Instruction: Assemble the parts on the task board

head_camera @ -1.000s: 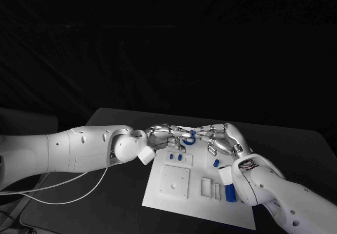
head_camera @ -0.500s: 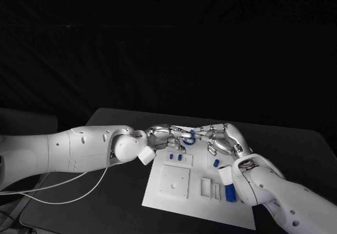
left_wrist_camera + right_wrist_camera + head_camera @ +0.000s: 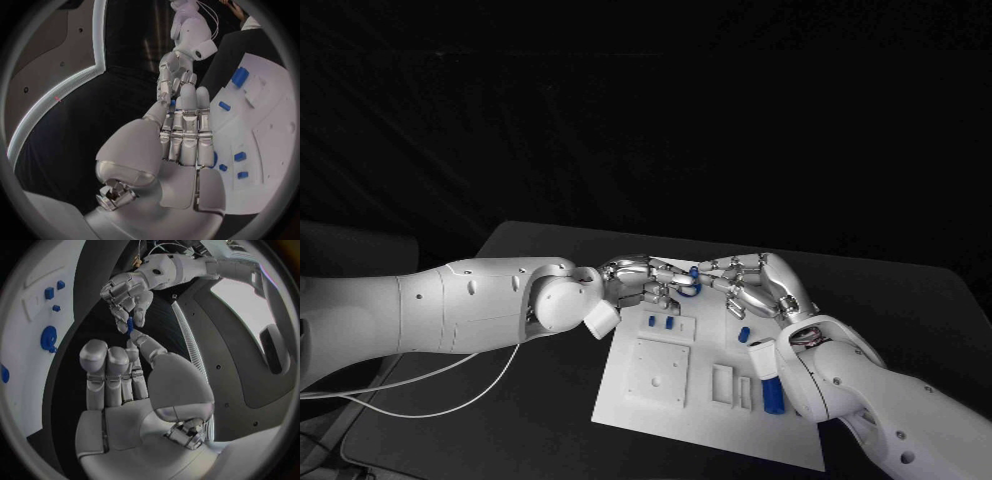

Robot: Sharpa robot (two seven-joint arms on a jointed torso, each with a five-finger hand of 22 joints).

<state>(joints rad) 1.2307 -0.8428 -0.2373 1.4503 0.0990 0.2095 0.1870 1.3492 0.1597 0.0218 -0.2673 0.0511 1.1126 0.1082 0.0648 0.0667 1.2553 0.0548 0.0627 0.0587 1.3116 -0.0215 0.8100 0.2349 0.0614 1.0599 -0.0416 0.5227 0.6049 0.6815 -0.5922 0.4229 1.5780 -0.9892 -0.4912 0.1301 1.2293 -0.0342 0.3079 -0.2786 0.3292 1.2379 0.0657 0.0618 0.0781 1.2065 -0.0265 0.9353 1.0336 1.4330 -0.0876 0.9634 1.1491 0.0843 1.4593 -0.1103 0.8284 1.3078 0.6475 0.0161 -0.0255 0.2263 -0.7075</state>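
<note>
Black room and dark table [image 3: 545, 400], white task board [image 3: 711, 420] at centre, left hand [image 3: 643, 280] at its ten o'clock corner, fingers closing on a small blue part [image 3: 130, 324], right hand [image 3: 759, 285] at twelve o'clock, fingertips meeting it, grip unclear, blue ring [image 3: 689, 290] between them.

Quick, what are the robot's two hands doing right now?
Left hand: closing on a small blue part at its fingertips.
Right hand: touching the same blue part; a firm hold cannot be told.
</note>
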